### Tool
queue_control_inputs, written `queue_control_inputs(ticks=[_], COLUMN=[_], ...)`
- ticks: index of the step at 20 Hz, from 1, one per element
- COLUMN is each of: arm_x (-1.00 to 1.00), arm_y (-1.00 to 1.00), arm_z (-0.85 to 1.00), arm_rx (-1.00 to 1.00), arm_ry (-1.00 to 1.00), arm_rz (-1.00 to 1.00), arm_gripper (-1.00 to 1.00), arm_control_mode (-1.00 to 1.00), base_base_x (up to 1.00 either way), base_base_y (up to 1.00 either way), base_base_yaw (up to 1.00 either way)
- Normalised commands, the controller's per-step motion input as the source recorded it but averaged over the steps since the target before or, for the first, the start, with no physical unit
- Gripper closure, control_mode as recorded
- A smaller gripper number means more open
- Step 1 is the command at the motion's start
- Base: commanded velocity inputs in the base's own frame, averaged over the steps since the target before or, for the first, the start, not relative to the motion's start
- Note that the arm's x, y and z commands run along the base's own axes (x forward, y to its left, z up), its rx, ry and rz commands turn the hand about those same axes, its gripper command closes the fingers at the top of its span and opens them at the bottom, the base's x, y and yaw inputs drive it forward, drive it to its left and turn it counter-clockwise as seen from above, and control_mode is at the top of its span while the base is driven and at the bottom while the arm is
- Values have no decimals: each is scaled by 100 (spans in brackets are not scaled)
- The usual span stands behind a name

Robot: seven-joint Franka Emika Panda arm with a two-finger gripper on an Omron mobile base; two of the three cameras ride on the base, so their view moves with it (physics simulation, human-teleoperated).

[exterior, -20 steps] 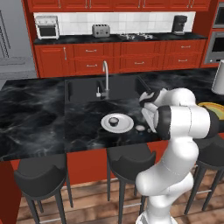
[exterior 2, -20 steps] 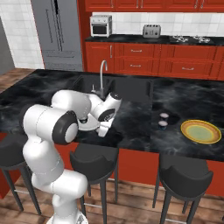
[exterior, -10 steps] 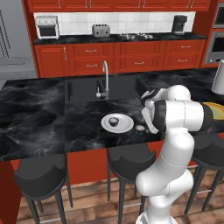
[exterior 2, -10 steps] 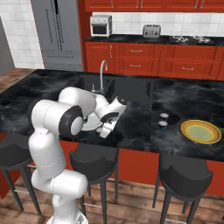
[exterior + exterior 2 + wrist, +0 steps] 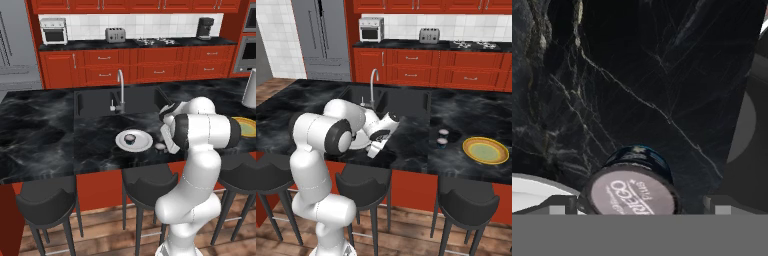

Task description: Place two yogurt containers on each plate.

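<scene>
Left base view, white plate (image 5: 142, 143): lies on the black counter (image 5: 45, 135) in front of the sink (image 5: 117, 102), one yogurt cup (image 5: 130, 139) already on it near its middle
Left base view, loose cup (image 5: 160, 146): stands on the counter just beside the plate's right edge, partly behind the arm, which bends low over it
Left base view, yellow plate (image 5: 247, 128): a sliver shows past the arm's elbow, well apart from the white one
Right base view, gripper (image 5: 377, 142): pitched down over the counter at the near side of the white plate (image 5: 360, 144), which the arm mostly covers
Right base view, spare cups (image 5: 443, 137): two stand close together beside the yellow plate (image 5: 485, 150), neither on it, so that plate looks wholly unserved
Hand view, target cup (image 5: 633, 189): pale printed lid and dark blue side sit centred between the two fingertips (image 5: 558, 205), white plate rim (image 5: 532, 187) just beside it
Hand view, tool state: jaws spread wide, nothing held; the cup sits squarely in the gap, probably lined up for a grasp
Judgement: white plate half filled, this cup is likely its second
</scene>
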Motion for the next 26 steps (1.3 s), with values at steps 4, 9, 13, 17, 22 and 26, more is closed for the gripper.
queue_control_inputs(ticks=[4, 9, 13, 17, 22, 26], arm_x=[0, 0, 0, 0, 0, 9], arm_y=[7, 0, 0, 0, 2, 16], arm_z=[-20, -24, -16, -8, -3, -20], arm_rx=[1, 4, 4, 3, 1, 2], arm_ry=[0, 1, 0, 0, -1, 0], arm_rz=[-7, -5, -5, -4, -3, -3], arm_gripper=[-100, -100, -100, -100, -100, 100], arm_control_mode=[-100, -100, -100, -100, -100, -100], base_base_x=[0, 0, 0, 0, 0, 0], base_base_y=[0, 0, 0, 0, 0, 0], base_base_yaw=[0, 0, 0, 0, 0, 0])
